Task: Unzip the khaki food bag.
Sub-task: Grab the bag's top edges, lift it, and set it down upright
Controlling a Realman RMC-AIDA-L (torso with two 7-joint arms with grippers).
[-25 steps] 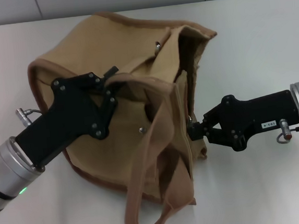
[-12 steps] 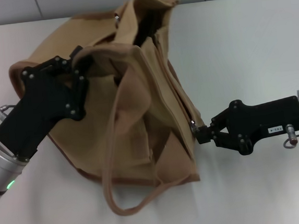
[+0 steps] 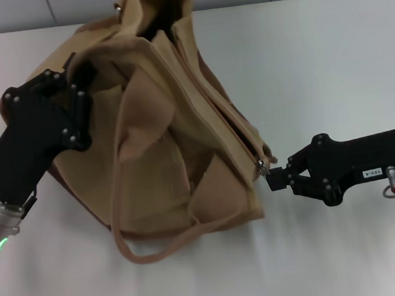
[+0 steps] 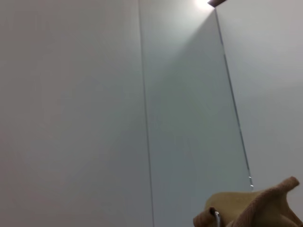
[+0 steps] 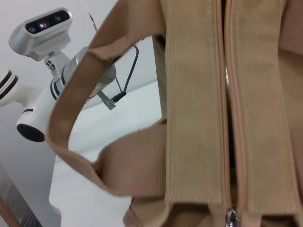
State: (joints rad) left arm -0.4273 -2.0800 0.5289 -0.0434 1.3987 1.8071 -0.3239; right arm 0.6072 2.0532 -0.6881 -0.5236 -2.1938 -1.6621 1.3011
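bag (image 3: 176, 143): soft, floppy canvas, mid-tabletop | left hand (image 3: 75, 96): clamped on bag's left side, bracing | right hand (image 3: 275, 179): pinching zipper pull (image 3: 261, 168) | grip pull, steady fabric

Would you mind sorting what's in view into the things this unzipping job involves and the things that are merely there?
Job:
khaki food bag
zipper pull
right gripper, pinching the pull
left gripper, gripping the bag's far left side

Merely there:
white table
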